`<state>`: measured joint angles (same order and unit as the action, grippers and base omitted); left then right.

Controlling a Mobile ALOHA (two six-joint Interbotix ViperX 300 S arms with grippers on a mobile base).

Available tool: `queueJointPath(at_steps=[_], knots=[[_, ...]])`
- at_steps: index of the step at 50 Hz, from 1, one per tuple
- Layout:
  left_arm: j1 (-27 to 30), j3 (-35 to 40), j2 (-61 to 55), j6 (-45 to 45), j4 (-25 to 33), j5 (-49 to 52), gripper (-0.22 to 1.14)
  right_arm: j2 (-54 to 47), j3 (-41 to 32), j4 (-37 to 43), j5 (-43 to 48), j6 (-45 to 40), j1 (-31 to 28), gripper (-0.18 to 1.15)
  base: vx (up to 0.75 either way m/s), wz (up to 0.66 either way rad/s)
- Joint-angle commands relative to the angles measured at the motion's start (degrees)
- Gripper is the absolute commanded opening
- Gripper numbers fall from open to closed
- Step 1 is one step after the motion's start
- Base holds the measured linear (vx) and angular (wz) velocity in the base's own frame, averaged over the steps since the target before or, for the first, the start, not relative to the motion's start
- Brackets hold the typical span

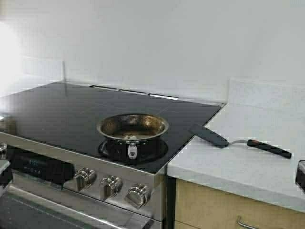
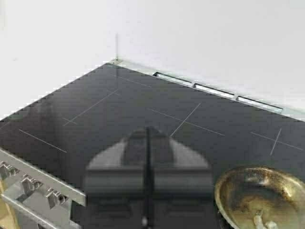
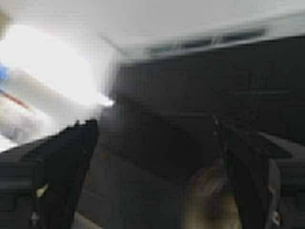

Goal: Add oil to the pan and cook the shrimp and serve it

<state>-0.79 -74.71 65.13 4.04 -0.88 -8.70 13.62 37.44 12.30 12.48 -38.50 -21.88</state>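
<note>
The pan (image 1: 132, 126) sits on the front burner of the black glass cooktop (image 1: 62, 109), its short handle pointing toward the stove front. Inside it lies the shrimp (image 1: 133, 137), a small pale piece near the front wall. In the left wrist view my left gripper (image 2: 147, 132) hovers shut and empty over the cooktop, left of the pan (image 2: 263, 193) with the shrimp (image 2: 261, 222) in it. My right gripper (image 3: 152, 143) is open with nothing between its fingers, over the dark cooktop; that view is blurred. The oil is out of view.
A black spatula (image 1: 238, 141) lies on the white counter (image 1: 248, 167) right of the stove, its blade at the cooktop's edge. Silver knobs (image 1: 110, 186) line the stove front. A white wall stands behind.
</note>
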Motion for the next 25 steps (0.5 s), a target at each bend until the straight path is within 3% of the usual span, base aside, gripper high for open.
queueJointPath(at_steps=[1,13,25], knots=[[0.00,0.70,0.18,0.00,0.09,-0.44,0.03,-1.93,6.42,9.49,11.07,0.88,-0.79,1.02,0.00,0.00],[0.09,0.70,0.26,0.00,0.09,-0.35,0.03,-9.76,13.97,21.27,19.34,-0.53,-5.80,1.02,0.00,0.00],[0.00,0.70,0.18,0.00,0.09,-0.35,0.03,-22.32,13.45,47.81,33.13,0.26,-16.87,1.02,0.00,0.00]])
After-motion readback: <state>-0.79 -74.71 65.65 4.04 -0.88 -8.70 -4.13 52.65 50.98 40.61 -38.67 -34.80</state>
